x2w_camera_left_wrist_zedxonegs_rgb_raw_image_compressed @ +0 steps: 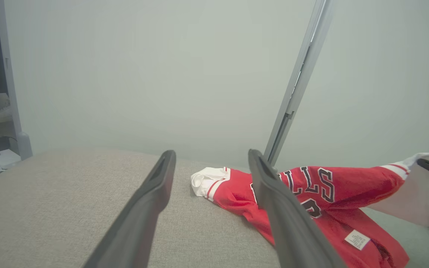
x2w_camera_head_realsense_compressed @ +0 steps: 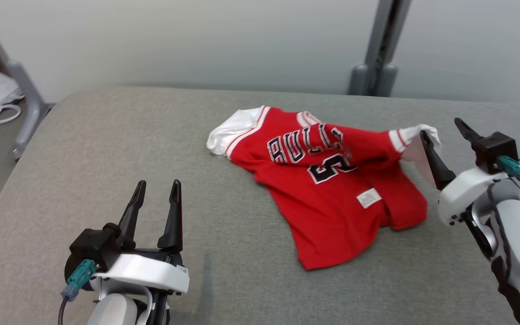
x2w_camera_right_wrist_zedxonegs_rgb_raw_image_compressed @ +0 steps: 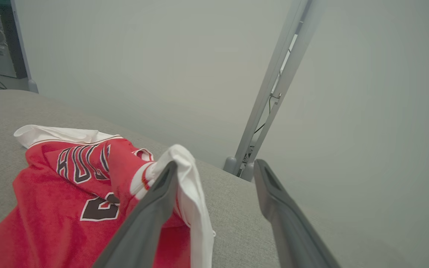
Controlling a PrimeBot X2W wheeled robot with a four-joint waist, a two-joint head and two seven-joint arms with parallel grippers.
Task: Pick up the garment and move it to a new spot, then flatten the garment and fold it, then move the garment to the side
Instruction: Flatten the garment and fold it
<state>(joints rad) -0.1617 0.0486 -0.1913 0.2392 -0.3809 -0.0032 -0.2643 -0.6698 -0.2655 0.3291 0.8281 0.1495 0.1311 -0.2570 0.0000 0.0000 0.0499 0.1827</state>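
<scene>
- Right gripper (x2w_camera_right_wrist_zedxonegs_rgb_raw_image_compressed: 216,163) has its jaws wide apart and clamps nothing; the white sleeve (x2w_camera_right_wrist_zedxonegs_rgb_raw_image_compressed: 190,167) merely drapes over its inner finger.
- Red jersey (x2w_camera_head_realsense_compressed: 332,189) lies crumpled on the grey table (x2w_camera_head_realsense_compressed: 106,144), spreading leftward from that gripper, with its sleeve-to-sleeve line running across.
- Left gripper (x2w_camera_head_realsense_compressed: 159,183), likewise spread and empty, sits well apart from the cloth, so the right arm is nearer.

The red garment (x2w_camera_head_realsense_compressed: 332,216) bears "BULLS" in dark, white-edged letters; print on its tag (x2w_camera_head_realsense_compressed: 369,198) is illegible.
</scene>
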